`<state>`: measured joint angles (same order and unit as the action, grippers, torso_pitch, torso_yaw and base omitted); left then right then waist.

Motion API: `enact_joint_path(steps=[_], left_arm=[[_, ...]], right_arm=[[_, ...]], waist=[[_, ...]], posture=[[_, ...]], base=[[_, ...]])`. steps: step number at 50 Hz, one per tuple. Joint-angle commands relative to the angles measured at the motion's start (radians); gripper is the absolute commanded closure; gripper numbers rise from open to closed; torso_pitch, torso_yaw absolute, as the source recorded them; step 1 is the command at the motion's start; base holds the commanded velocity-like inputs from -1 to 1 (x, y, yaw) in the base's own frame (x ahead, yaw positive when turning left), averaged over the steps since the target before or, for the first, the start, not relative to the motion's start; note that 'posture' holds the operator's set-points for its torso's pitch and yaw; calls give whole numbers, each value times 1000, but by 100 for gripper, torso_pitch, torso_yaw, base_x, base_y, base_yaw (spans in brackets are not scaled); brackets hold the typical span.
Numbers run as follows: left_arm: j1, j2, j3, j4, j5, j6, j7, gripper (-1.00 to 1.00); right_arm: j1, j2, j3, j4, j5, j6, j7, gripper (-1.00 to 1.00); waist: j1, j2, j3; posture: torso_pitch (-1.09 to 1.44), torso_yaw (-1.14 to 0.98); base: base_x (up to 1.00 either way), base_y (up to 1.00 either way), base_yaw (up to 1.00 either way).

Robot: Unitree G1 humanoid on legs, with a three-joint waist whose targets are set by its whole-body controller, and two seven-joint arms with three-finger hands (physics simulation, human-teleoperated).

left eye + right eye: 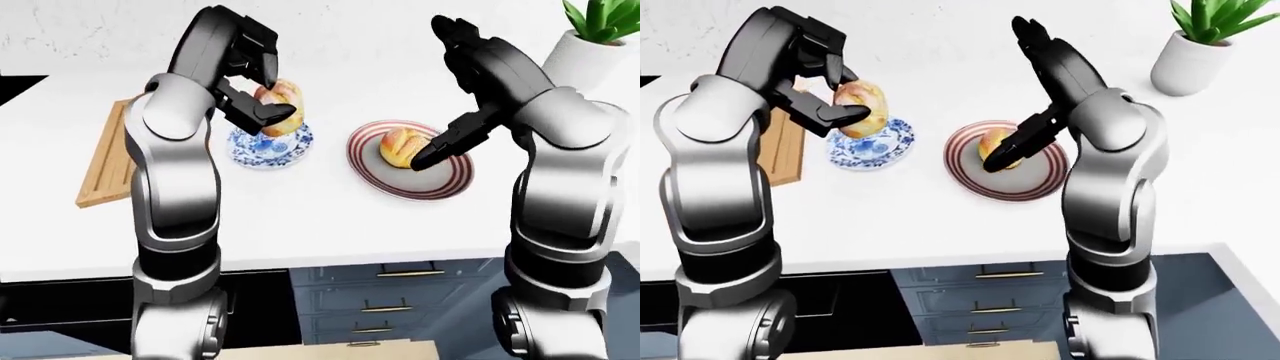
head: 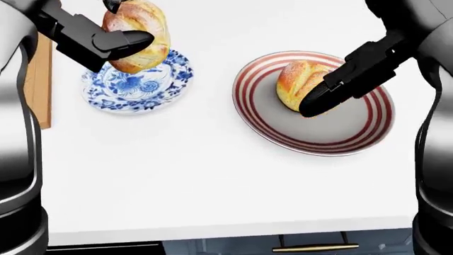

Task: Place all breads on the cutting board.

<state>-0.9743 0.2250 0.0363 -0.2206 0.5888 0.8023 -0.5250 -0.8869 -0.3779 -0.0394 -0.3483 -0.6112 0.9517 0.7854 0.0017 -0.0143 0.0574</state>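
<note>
One bread roll (image 2: 134, 34) is pinched in the left hand (image 2: 106, 37), held up over the blue-patterned plate (image 2: 134, 87), not touching it. 2nd roll (image 2: 301, 82) sits on the red-striped plate (image 2: 312, 133) mid-counter; right hand (image 2: 347, 74) fingers spread, a fingertip above it. Wooden cutting board (image 1: 105, 161) lies at the counter's left edge w/ nothing on it. Potted plant (image 1: 1200, 41) is in the far right corner.

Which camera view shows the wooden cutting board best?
The left-eye view: the cutting board lies almost wholly visible on the counter, left of the left arm. The right-eye view shows only a strip beside that arm, and the head view only a sliver at its left edge.
</note>
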Motion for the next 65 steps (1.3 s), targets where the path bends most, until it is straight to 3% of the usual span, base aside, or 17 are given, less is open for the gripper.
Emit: enact_joint_path(steps=[1, 7, 23, 40, 65], left_arm=[[-34, 7, 7, -28, 6, -21, 10, 100], [-37, 8, 3, -35, 10, -17, 0, 100], [-56, 10, 9, -22, 11, -19, -3, 100], [-56, 10, 7, -34, 9, -9, -7, 100], [-69, 6, 3, -22, 16, -15, -10, 100]], right_arm=[[-43, 2, -20, -9, -42, -38, 3, -100], [-66, 32, -38, 51, -72, -65, -11, -100], [-44, 89, -26, 176, -66, -153, -87, -100], [-39, 97, -28, 293, -44, -221, -150, -70], [-38, 92, -32, 424, -7, -278, -221, -60]], waist=[[0, -1, -32], [-1, 3, -31], [-2, 4, -32], [-2, 3, -34], [0, 0, -37]], posture=[[0, 0], [0, 0], [0, 0], [0, 0], [0, 0]], base=[[0, 0, 0], [0, 0, 0], [0, 0, 0], [0, 0, 0], [0, 0, 0]])
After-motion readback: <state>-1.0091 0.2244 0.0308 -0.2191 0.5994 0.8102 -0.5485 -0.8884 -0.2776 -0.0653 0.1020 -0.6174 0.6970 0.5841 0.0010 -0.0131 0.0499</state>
